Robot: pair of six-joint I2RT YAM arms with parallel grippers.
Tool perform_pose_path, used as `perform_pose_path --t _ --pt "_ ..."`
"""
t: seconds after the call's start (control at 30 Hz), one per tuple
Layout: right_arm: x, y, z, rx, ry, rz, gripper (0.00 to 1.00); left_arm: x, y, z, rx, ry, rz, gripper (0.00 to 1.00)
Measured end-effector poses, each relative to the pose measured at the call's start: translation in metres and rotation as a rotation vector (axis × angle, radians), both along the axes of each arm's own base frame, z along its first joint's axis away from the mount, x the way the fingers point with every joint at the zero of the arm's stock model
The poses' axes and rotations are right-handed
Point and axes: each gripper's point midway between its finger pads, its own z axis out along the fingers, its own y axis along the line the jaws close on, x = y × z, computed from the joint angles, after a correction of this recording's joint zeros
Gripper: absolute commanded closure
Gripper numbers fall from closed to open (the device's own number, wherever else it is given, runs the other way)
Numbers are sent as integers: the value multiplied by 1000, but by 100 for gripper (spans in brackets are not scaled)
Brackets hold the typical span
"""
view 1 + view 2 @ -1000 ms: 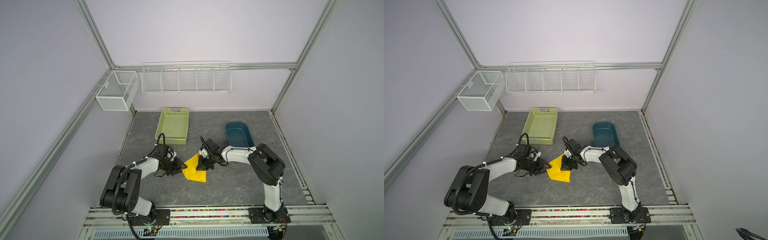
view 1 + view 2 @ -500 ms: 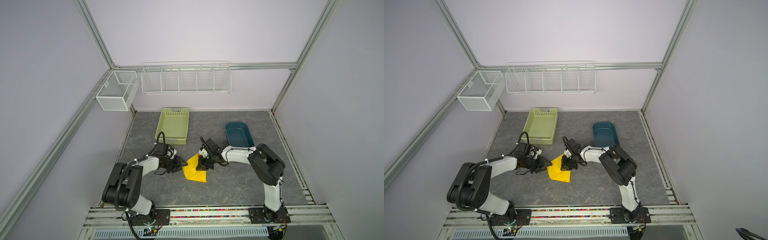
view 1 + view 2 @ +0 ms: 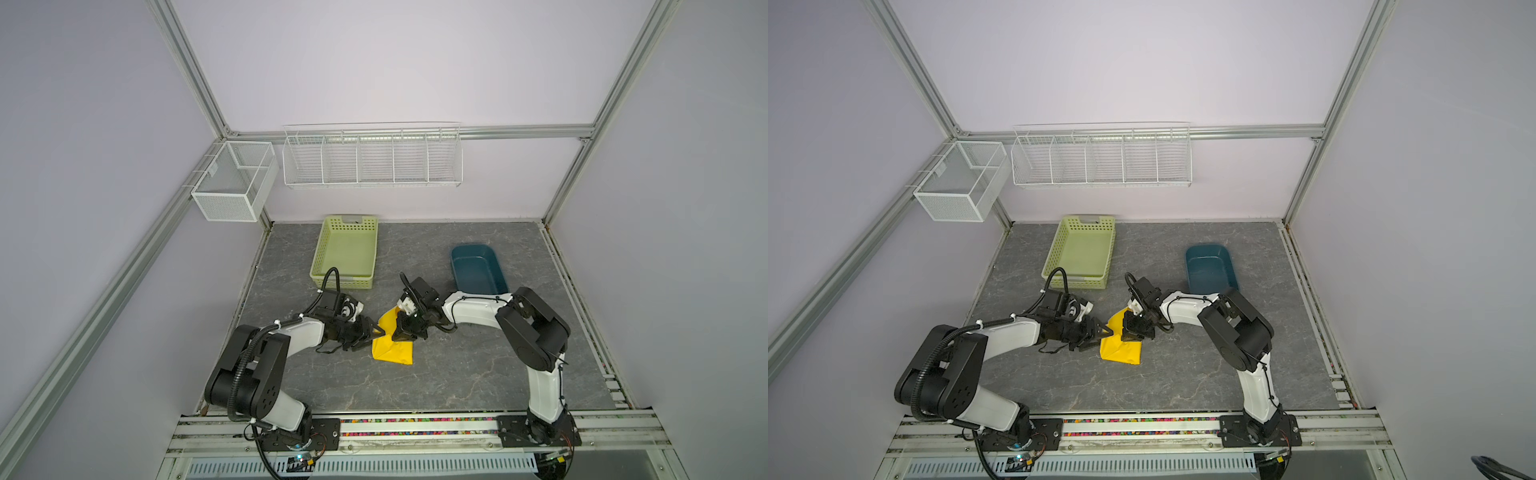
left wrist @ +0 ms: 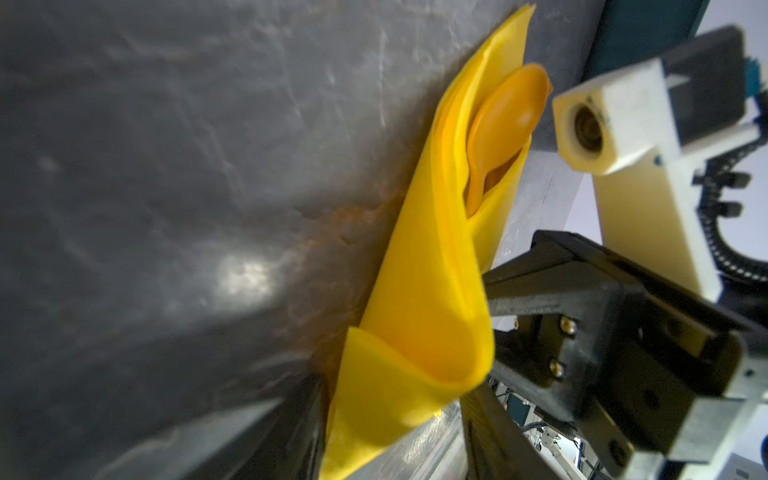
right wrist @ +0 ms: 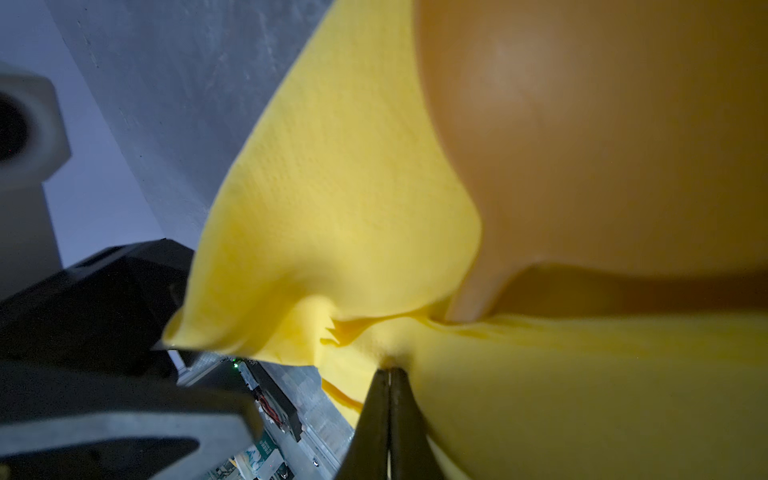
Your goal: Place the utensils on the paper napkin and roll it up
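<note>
The yellow paper napkin (image 3: 392, 347) (image 3: 1121, 349) lies folded over the utensils mid-table. In the left wrist view an orange spoon (image 4: 507, 112) pokes out of the napkin's (image 4: 424, 291) far end; the other utensils are hidden inside. My left gripper (image 3: 376, 334) (image 3: 1106, 333) is at the napkin's left edge. It is open, and the curled fold sits loosely between its jaws (image 4: 390, 436). My right gripper (image 3: 401, 332) (image 3: 1128, 332) is shut, with its tips (image 5: 388, 370) pressed into the napkin (image 5: 353, 187) beside the spoon bowl (image 5: 602, 145).
A green basket (image 3: 343, 283) stands behind the left arm and a dark blue tray (image 3: 473, 248) behind the right arm. Two white wire baskets (image 3: 372, 158) (image 3: 235, 183) hang on the walls. Bare grey tabletop (image 3: 415, 382) lies in front of the napkin.
The left gripper's jaws have spread a little around the napkin's fold. The right gripper has stayed where it was, and the napkin's left edge has moved to the right.
</note>
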Motion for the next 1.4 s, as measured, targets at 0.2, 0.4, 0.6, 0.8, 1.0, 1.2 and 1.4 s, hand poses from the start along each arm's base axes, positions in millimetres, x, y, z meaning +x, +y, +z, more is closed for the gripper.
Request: perform_pose_path --t 0.2,0.4,0.6,0.8,1.0,1.2,1.4 --pt "0 0 0 -1 0 0 93 -15 0 1 -8 7 12 45" --pt "0 0 0 0 -2 2 93 -19 4 3 -5 -2 31 48" --pt "0 0 0 0 -2 3 93 1 8 14 78 -65 38 52" --pt "0 0 0 0 -2 4 93 33 14 38 184 -190 27 72" --pt "0 0 0 0 -2 4 93 30 18 32 226 -171 -1 82" --pt "-1 0 0 0 -2 4 94 21 22 27 249 -141 -22 69" --pt "-1 0 0 0 -2 4 93 13 26 22 272 -119 -49 75"
